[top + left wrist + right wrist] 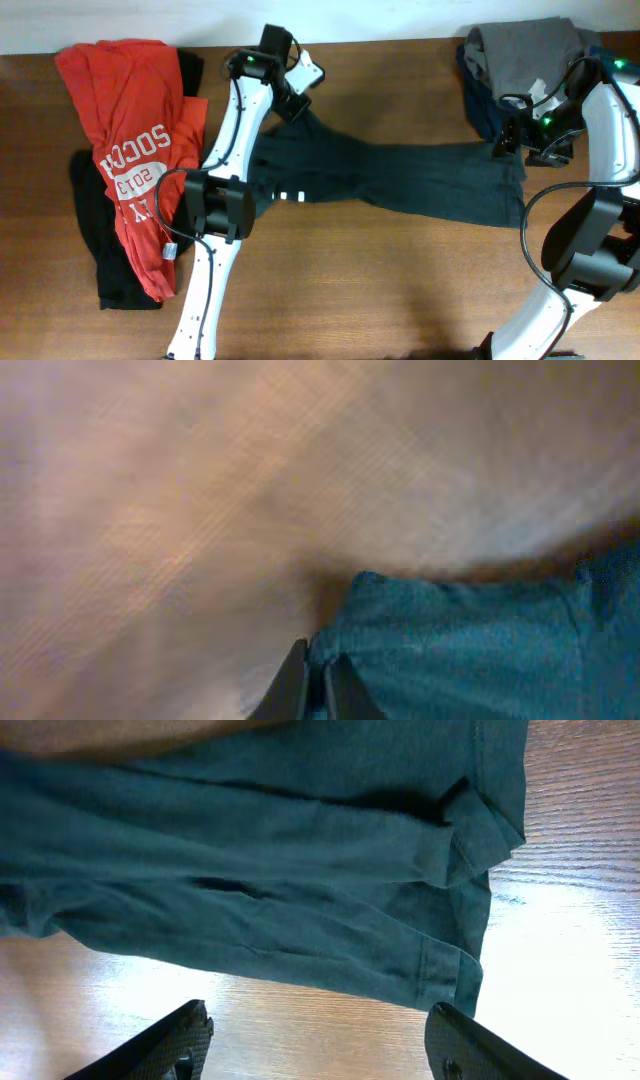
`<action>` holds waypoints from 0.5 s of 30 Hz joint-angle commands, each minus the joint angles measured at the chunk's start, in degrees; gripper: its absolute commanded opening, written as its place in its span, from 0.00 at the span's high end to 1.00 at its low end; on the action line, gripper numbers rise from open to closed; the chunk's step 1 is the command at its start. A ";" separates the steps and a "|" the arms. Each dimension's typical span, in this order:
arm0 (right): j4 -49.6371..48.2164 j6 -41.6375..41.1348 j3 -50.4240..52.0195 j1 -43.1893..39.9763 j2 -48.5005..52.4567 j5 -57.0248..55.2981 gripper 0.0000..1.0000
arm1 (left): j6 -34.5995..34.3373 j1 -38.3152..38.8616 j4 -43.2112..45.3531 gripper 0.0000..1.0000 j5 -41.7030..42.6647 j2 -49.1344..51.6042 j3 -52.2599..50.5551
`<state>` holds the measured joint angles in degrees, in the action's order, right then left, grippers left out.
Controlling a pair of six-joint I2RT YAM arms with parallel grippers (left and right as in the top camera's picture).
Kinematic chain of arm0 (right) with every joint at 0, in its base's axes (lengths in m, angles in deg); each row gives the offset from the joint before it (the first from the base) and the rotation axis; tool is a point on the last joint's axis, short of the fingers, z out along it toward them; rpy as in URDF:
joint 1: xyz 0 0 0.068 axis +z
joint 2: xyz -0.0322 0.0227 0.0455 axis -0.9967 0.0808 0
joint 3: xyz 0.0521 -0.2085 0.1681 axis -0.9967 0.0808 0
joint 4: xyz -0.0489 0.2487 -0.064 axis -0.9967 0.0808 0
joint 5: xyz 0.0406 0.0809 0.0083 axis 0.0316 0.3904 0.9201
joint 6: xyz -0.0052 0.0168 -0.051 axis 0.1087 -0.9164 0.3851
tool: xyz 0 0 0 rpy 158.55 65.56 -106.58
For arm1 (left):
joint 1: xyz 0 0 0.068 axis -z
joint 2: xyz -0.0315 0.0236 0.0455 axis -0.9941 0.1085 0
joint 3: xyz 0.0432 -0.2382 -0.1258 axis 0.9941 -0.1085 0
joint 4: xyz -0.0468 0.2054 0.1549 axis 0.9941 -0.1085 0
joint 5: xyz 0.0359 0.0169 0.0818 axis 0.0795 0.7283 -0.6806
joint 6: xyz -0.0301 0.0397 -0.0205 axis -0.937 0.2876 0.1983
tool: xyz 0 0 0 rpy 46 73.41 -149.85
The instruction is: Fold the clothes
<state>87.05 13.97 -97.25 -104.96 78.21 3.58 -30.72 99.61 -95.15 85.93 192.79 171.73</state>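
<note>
**Spreading the dark T-shirt ahead of fold 1**

Pinched at its far-left corner by the left gripper, closed tight on the cloth. Flanked at the right-hand hem by the right gripper, open with nothing between its 2 fingers. Laid lengthwise across the middle of the table, between a red printed shirt at left and a grey garment at rear right. Judged the flattening step, no fold made yet. Next, likely: close on the right hem, then draw both ends apart evenly without tugging the corner free.
</note>
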 commanded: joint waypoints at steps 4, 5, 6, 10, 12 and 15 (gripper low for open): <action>-0.02 0.02 -1.09 0.57 -0.07 0.28 0.26 | -7.04 0.07 -5.44 0.99 -6.99 -3.48 12.50; -0.02 0.02 -1.09 0.57 -0.07 0.28 0.26 | -7.04 0.15 -6.80 0.99 -6.99 -4.44 12.50; -0.02 0.02 -1.09 0.57 -0.07 0.31 0.24 | -7.04 0.26 -9.25 0.99 -6.99 -6.01 12.50; 0.02 0.02 -1.09 0.57 -0.07 0.31 0.23 | -7.82 0.92 -15.76 0.99 -7.02 -8.98 12.50; 0.04 0.02 -1.09 0.57 -0.07 0.33 0.23 | -9.40 1.40 -19.23 0.98 -7.02 -10.21 12.50; 0.04 0.00 -1.07 0.57 -0.07 0.35 0.22 | -13.57 2.45 -24.57 0.98 -6.99 -11.63 12.48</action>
<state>87.07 14.01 -97.25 -104.96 78.21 3.58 -39.37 100.83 -116.73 79.53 185.27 183.29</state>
